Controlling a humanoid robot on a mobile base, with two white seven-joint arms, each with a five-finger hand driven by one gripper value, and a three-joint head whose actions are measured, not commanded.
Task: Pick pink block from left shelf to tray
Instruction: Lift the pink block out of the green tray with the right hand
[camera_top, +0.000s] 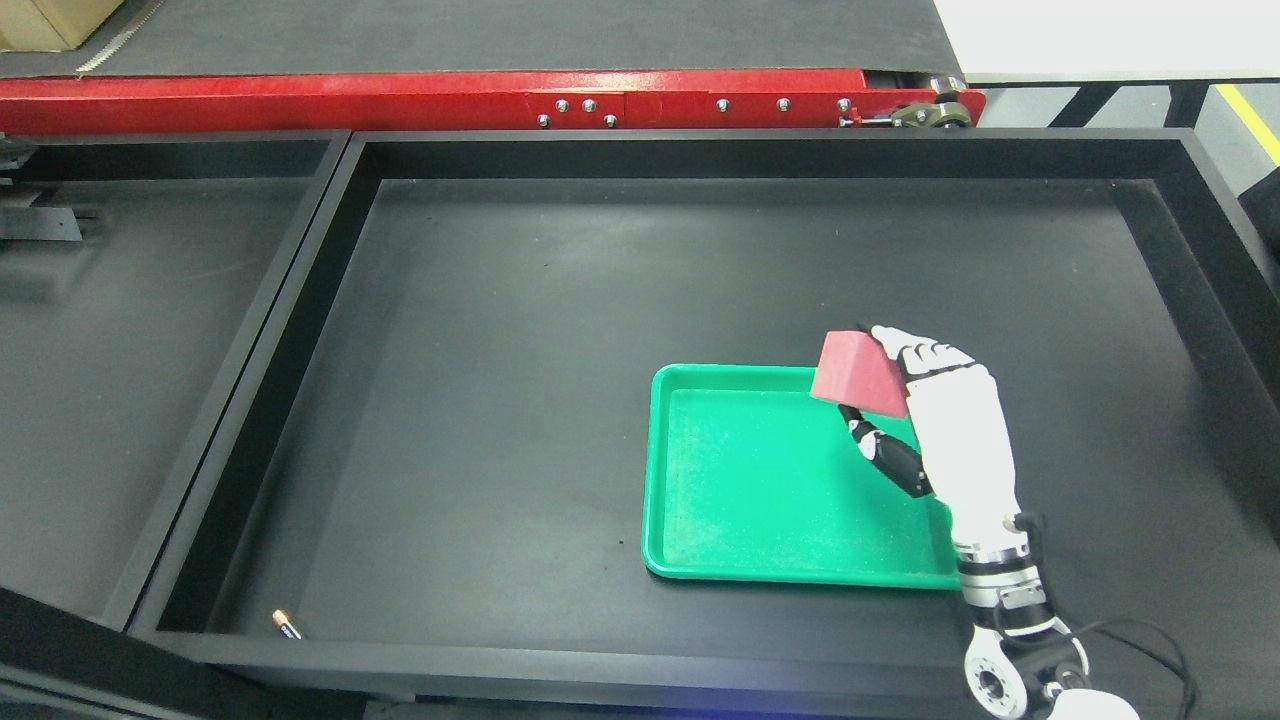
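Right hand (925, 405) has the pink block (858, 375) pinched above the green tray (760, 560).

The white-shelled hand comes up from the lower right, upper fingers (925, 352) over the block's top edge and the dark thumb (885, 450) under it, closed tight on the piece. The block is a wedge, flat-faced and matte, more rose-red than pale pink, tilted so its broad face looks left toward the camera; its long axis runs from upper left down to lower right. It hangs over the tray's far right corner, off the floor. The tray is glossy plastic, rectangular with rounded corners and a raised lip, speckled inside. It sits on the matte black bin (1150, 155) floor. A small battery (287, 625) lies near the bin's front left corner.
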